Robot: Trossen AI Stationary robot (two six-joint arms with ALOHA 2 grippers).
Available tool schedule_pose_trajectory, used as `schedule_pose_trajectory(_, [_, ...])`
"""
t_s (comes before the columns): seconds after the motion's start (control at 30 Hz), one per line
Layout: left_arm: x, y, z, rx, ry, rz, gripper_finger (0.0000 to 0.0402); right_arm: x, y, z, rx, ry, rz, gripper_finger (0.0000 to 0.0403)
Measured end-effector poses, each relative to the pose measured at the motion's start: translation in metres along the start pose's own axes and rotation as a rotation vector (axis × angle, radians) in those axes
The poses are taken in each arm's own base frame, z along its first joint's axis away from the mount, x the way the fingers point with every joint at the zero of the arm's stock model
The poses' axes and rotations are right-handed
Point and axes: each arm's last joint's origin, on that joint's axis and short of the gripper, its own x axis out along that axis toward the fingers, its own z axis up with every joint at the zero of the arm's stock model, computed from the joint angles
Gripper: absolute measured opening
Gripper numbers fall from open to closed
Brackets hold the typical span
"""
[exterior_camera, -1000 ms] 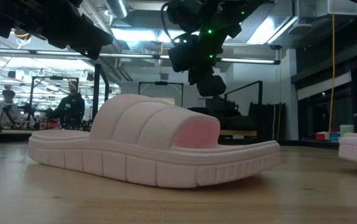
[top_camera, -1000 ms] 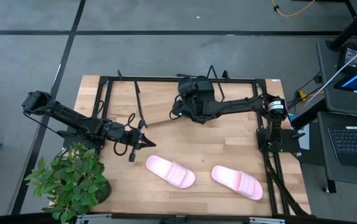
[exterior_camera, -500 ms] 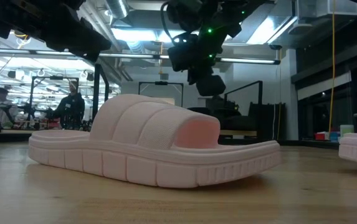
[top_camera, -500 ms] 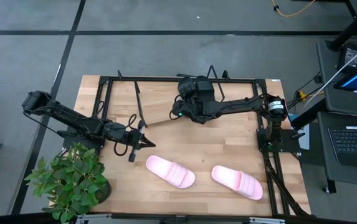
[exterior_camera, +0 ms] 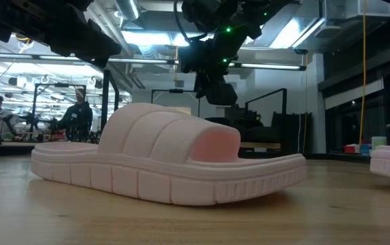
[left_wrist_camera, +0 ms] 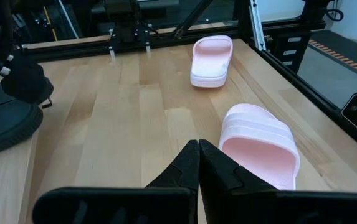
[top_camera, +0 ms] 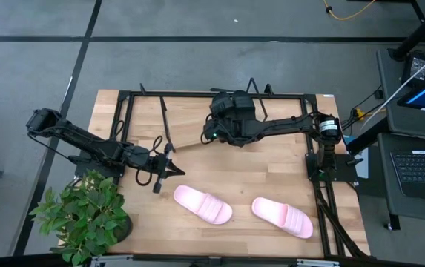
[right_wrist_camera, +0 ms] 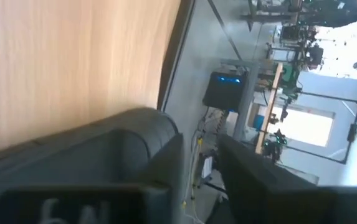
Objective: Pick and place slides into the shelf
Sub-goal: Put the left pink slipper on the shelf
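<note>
Two pale pink slides (top_camera: 203, 205) (top_camera: 282, 217) lie sole-down on the table's near half. The same two show in the left wrist view (left_wrist_camera: 259, 143) (left_wrist_camera: 211, 59). A black slide (left_wrist_camera: 4, 130) shows at that view's edge, beside the light-wood shelf (top_camera: 190, 122) at the far middle. My right gripper (top_camera: 213, 133) hangs over the shelf, open, with the black slide (right_wrist_camera: 91, 162) close against one finger. My left gripper (top_camera: 175, 169) waits shut, above the table just left of the nearer pink slide. My right gripper has the black slide's dark body (right_wrist_camera: 122, 149) lying beside one finger, and a gap shows between that body and the other finger (right_wrist_camera: 259, 180). Whether a finger touches the slide I cannot tell, as the gripper's own body hides that place.
A black metal frame (top_camera: 219, 94) runs round the table's far and side edges. A potted plant (top_camera: 86, 215) stands at the near left corner. Bare wood lies between the shelf and the pink slides. People move about in the room behind the table.
My right gripper has turned at the wrist above the shelf without leaving its place. In the low view its lower end has swung to the left. The pink slides have not moved.
</note>
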Motion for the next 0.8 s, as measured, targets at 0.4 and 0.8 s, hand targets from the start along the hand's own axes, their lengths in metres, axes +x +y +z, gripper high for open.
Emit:
schedule_pose_trajectory(0.4, [0.0, 0.0, 0.0, 0.0, 0.0, 0.001, 0.0, -0.015, 0.003, 0.007, 0.046, 0.038, -0.072, 0.0215])
schedule_pose_trajectory(0.8, [0.0, 0.002, 0.0, 0.022, -0.004, 0.024, 0.0, -0.138, -0.022, -0.014, 0.326, -0.063, -0.152, 0.0099])
